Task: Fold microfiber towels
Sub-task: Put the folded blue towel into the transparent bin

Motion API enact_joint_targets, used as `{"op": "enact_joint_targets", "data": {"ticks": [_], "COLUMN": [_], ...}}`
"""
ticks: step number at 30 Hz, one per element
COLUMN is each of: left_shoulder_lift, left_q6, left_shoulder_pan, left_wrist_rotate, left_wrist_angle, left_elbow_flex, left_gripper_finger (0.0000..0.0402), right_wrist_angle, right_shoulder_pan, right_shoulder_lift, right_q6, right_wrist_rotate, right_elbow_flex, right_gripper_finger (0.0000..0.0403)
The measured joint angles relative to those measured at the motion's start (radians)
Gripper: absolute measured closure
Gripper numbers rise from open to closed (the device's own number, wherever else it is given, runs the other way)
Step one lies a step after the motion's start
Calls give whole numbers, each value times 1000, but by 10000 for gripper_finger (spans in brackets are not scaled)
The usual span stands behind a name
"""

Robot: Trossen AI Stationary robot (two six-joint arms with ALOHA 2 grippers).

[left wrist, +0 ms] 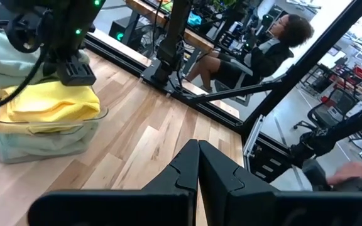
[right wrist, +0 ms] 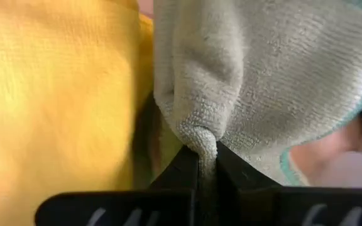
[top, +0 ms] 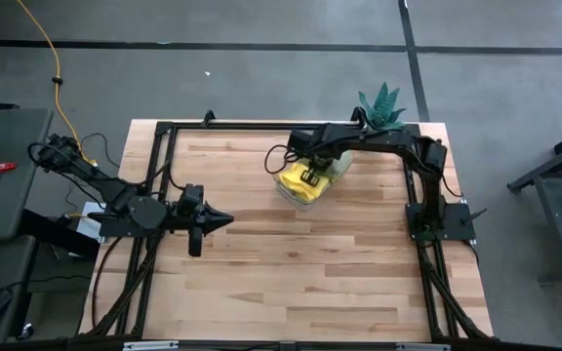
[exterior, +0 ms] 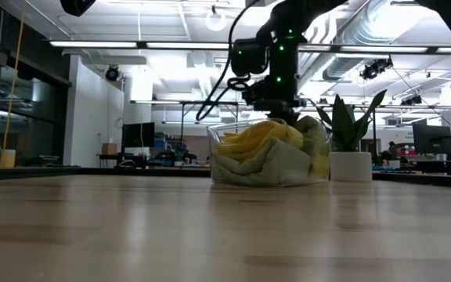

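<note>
A clear plastic bin point(top: 305, 198) stands at the table's far middle, heaped with microfiber towels: a yellow one point(exterior: 258, 138) on top and pale mint green ones point(exterior: 276, 168) beneath and beside it. My right gripper point(top: 312, 176) reaches down into the bin and is shut on a pale mint towel point(right wrist: 263, 81) next to the yellow one point(right wrist: 55, 94). My left gripper point(top: 224, 219) is shut and empty over the table's left middle, pointing right across the table. My right gripper pinches a bunched fold of the pale mint towel point(right wrist: 201, 139) between its two fingers. The fingers come from above, pointing down into the bin. The towel lies in the heap in the bin, drawn up into a small peak at the fingers.
A spiky green plant in a white pot point(top: 381, 105) stands just behind the bin at the far edge. A black frame point(top: 164, 156) runs around the table. A seated person point(left wrist: 275, 47) is beyond the table. Bare wood point(top: 301, 273) spreads across the near half.
</note>
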Motion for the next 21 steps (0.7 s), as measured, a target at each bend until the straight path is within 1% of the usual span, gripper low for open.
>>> {"op": "enact_joint_targets", "data": {"ticks": [6, 12, 16, 19, 21], "left_shoulder_lift": [0, 0, 0, 0, 0], "left_q6": [-14, -16, -16, -10, -9], "left_shoulder_pan": [0, 0, 0, 0, 0], "left_wrist_rotate": [19, 24, 24, 23, 23], "left_wrist_angle": [0, -2, -3, -3, -4], "left_elbow_flex": [0, 0, 0, 0, 0], "left_gripper_finger": [401, 401, 401, 401, 401], "right_wrist_angle": [112, 157, 146, 139, 127], "right_shoulder_pan": [-5, -5, -5, -5, -5], "right_shoulder_lift": [0, 0, 0, 0, 0], "right_q6": [131, 238, 248, 262, 250], "right_wrist_rotate": [-89, -100, -101, -122, -136], "right_elbow_flex": [-81, -134, -130, -112, -91], "right_gripper_finger": [403, 403, 402, 384, 356]}}
